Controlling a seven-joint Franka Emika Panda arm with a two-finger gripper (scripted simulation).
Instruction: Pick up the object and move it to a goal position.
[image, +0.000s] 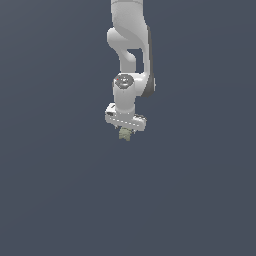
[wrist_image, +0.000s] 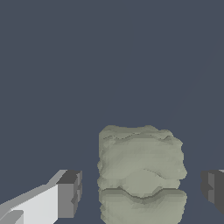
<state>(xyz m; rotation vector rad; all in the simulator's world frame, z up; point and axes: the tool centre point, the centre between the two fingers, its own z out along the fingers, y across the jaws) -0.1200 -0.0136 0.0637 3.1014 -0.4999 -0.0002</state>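
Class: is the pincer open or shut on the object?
Open. In the wrist view, both fingertips stand apart from the object, with floor showing between.

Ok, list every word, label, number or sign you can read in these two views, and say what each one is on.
None: no readable text in either view.
The olive-green object has ridges only, no print.
The gripper and its finger pads are plain white and grey.
The arm carries a small red-and-dark mark at the wrist joint, too small to read as any letter or sign.
The grey background is blank.
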